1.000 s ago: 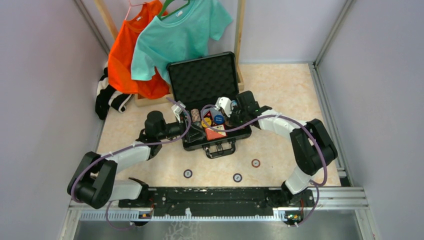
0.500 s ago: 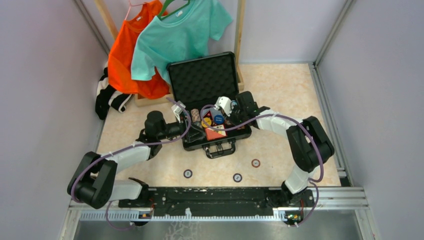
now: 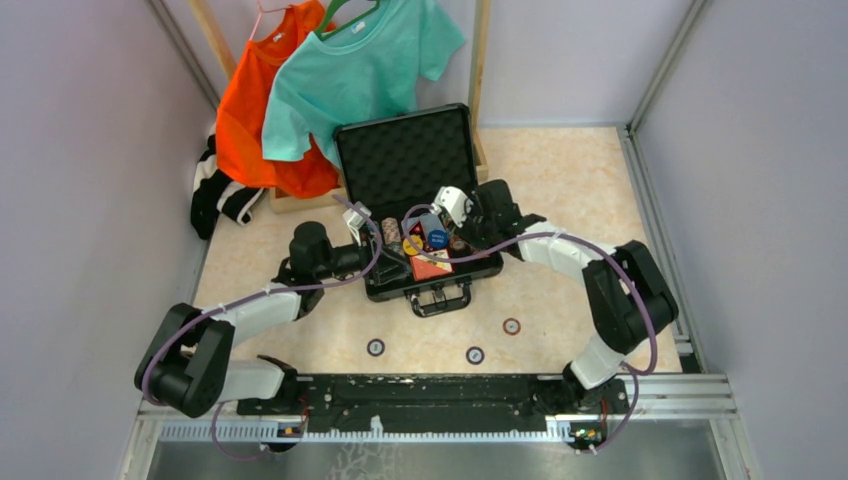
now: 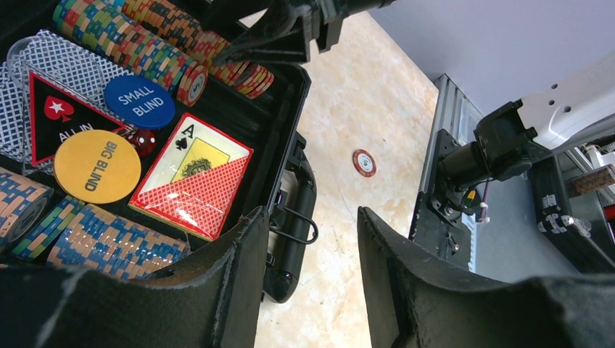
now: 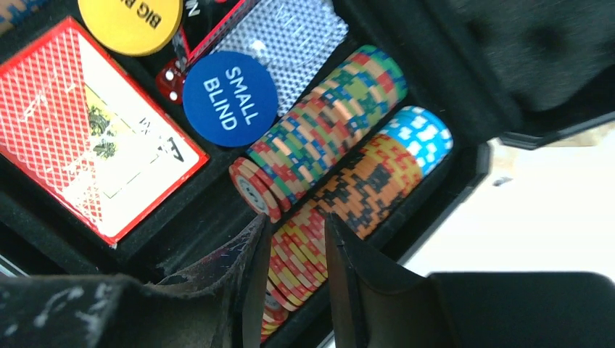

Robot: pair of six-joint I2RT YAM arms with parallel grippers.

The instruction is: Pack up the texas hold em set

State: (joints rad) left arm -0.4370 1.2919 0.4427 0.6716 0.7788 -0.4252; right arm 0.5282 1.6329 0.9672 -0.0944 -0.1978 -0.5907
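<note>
The black briefcase (image 3: 440, 276) lies open mid-table, its foam lid (image 3: 405, 155) upright. Inside are rows of poker chips (image 5: 319, 141), a red card box (image 4: 192, 174), a blue SMALL BLIND button (image 5: 230, 98), a yellow BIG BLIND button (image 4: 97, 165) and red dice (image 4: 143, 139). My right gripper (image 5: 296, 221) hovers over the case's right side, open, with the red-yellow chip row (image 5: 362, 181) showing below the gap. My left gripper (image 4: 312, 217) is open and holds nothing at the case's front left corner, beside the handle (image 4: 296, 217).
Three loose chips lie on the table before the case (image 3: 376, 347), (image 3: 475, 355), (image 3: 512, 326). An orange shirt (image 3: 270, 110) and a teal shirt (image 3: 360, 70) hang on a wooden rack behind the case. A black-white cloth (image 3: 215, 195) lies at back left.
My right gripper's jaws have parted from shut and it has shifted slightly toward the lid. The left arm has not moved.
</note>
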